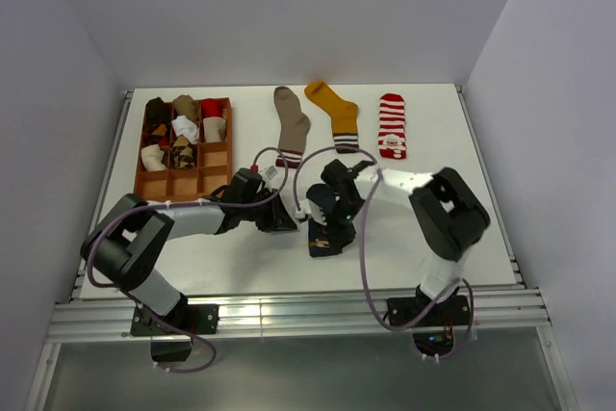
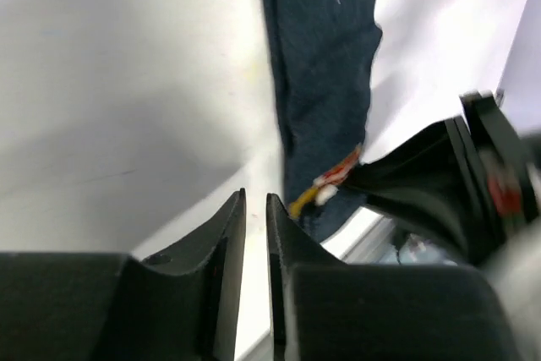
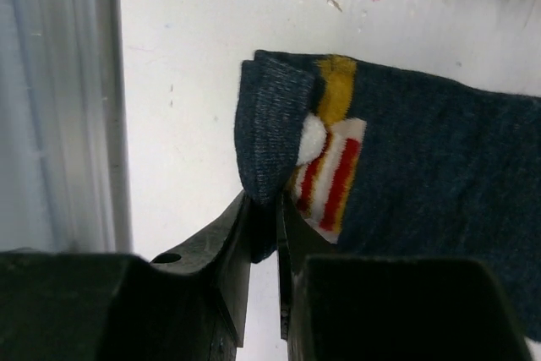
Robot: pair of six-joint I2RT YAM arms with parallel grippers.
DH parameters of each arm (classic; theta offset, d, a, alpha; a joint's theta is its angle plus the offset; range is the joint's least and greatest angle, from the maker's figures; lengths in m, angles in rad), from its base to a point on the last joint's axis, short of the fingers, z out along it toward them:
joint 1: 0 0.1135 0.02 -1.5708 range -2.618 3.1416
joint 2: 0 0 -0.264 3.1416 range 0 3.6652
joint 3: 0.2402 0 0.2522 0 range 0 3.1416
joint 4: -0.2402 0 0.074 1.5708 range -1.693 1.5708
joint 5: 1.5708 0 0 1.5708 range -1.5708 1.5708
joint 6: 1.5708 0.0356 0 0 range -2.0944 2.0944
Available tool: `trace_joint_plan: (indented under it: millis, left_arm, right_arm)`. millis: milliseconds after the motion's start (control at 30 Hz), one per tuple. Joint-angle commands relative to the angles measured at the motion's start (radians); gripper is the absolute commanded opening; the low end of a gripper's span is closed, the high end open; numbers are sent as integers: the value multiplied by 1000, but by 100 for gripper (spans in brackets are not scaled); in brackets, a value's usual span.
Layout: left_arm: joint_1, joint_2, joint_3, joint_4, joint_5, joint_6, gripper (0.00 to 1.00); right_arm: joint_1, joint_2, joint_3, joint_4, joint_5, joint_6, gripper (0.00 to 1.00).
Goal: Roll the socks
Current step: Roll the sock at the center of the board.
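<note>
A navy sock [image 1: 325, 235] with a red, white and yellow figure lies on the white table near the middle front. My right gripper [image 1: 337, 221] is over it. In the right wrist view my right gripper [image 3: 264, 202] is shut on the folded-over end of the navy sock [image 3: 423, 158]. My left gripper [image 1: 280, 218] sits low on the table just left of the sock. In the left wrist view my left gripper [image 2: 255, 197] is shut and holds nothing, with the navy sock [image 2: 325, 82] ahead of it to the right. A taupe sock [image 1: 290, 127], a mustard sock [image 1: 334, 113] and a red-white striped sock [image 1: 392, 125] lie flat at the back.
A wooden grid tray [image 1: 217, 180] at the back left holds several rolled socks in its far compartments. Grey walls close in the table on three sides. A metal rail [image 1: 289, 310] runs along the near edge.
</note>
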Motion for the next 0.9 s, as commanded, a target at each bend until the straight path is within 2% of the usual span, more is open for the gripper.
trace_joint_plan:
  millis: [0,133,200,233,400,567,700,867]
  left_arm:
    - [1,-103,-85,128,-138,10,19]
    - [-24,-186,-148,196,-186,82,20]
    - [-79,-220,-150,196,-255,143,25]
    - [-96,-227,-150,201,-269,163,31]
    - [-200,-234,-127,241,-318,301,44]
    - [-275,-149,-40,239,-320,420,50]
    - [-329,-83,25,235,-326,507,50]
    - [-361,18,91,228,-324,549,51]
  right_arm:
    - [-70,151,147,-320,-157,-120,15]
    - [-147,326,299,-500,-205,-155,16]
    - [-176,383,373,-570,-220,-154,16]
    - [-182,403,390,-577,-223,-141,16]
    - [-208,495,465,-598,-213,-59,17]
    - [-211,533,496,-583,-182,9,17]
    - [-216,565,522,-618,-191,15,17]
    - [-223,596,551,-644,-207,24,17]
